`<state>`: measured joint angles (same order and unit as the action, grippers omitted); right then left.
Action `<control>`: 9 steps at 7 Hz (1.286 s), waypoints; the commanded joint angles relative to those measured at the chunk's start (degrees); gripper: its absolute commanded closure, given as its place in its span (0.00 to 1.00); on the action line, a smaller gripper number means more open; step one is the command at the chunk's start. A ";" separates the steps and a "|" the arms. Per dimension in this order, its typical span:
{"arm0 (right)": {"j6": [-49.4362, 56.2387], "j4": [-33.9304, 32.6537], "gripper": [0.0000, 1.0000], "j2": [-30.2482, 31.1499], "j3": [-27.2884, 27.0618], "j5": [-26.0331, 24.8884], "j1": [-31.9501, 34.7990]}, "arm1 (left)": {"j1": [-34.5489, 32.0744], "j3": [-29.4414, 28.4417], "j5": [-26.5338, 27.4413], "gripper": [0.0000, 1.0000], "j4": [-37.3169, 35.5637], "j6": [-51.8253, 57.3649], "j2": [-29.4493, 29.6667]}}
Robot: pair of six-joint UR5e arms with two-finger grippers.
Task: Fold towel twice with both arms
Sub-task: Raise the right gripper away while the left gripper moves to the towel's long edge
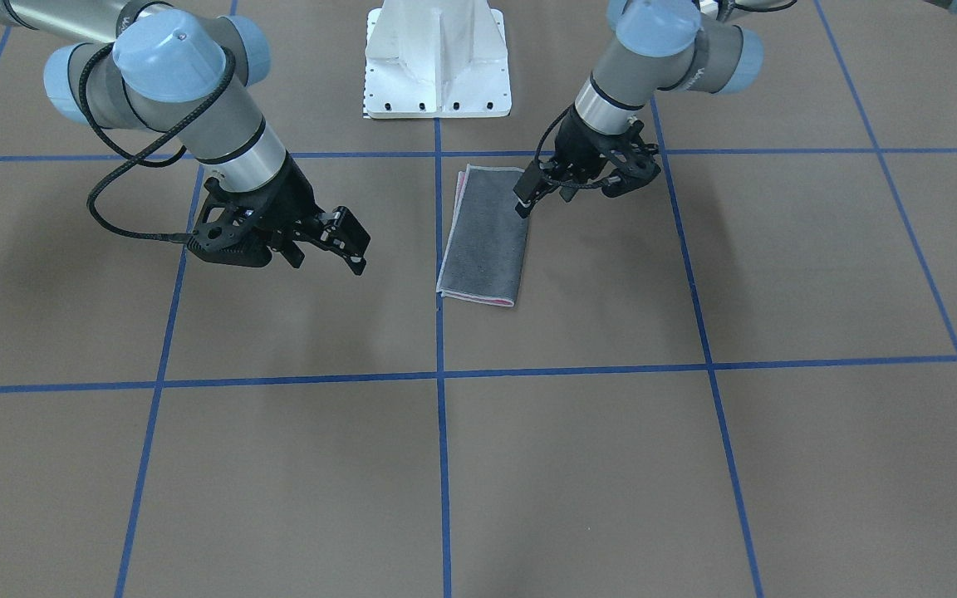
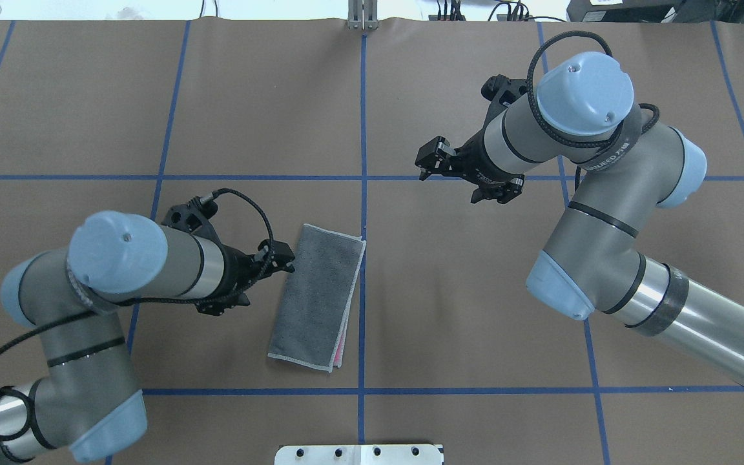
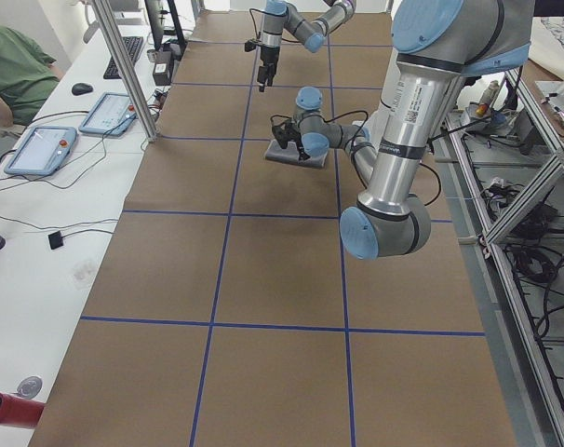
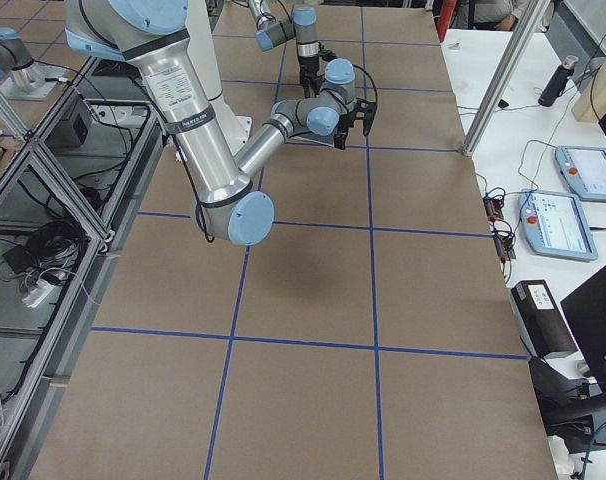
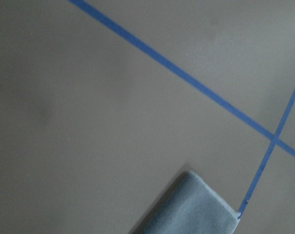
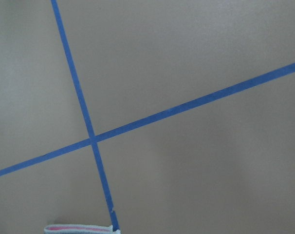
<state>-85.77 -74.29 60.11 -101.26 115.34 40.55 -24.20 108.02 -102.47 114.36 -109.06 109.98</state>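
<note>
Overhead view: your towel [image 2: 317, 294] lies folded once on the table [image 2: 462, 310]. It is a narrow strip, grey face up, with pink peeking at its 5 o'clock corner, just beside the centre tape line [image 2: 363, 129]. Left gripper [image 2: 281, 257] is at the strip's 10 o'clock corner, jaws wide, empty. Right gripper [image 2: 432, 158] is well apart at 2 o'clock, jaws wide, empty.

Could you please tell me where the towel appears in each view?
Front-facing: towel upper centre.
Overhead: towel left of centre.
Exterior left: towel upper middle.
Exterior right: towel upper middle, mostly behind the right arm.
Left wrist: towel corner, bottom edge.
Right wrist: towel sliver, bottom-left.
Landmark: blue tape line along its layered edge.
</note>
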 commanded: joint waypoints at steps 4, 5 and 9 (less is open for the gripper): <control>-0.54 -0.06 0.01 -0.17 0.10 -0.29 0.06 | 8.11 -0.53 4.91 0.00 0.25 -1.24 -2.66; -1.15 -0.06 0.01 -0.17 0.10 -0.29 0.06 | 8.20 -0.62 4.82 0.00 0.25 -1.24 -2.40; -2.47 -0.06 0.01 -0.17 0.10 -0.20 0.06 | 9.96 -1.84 4.82 0.21 0.25 -1.24 -1.70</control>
<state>-87.79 -74.36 59.94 -101.16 115.07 40.60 -14.91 106.96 -97.65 114.61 -110.36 107.94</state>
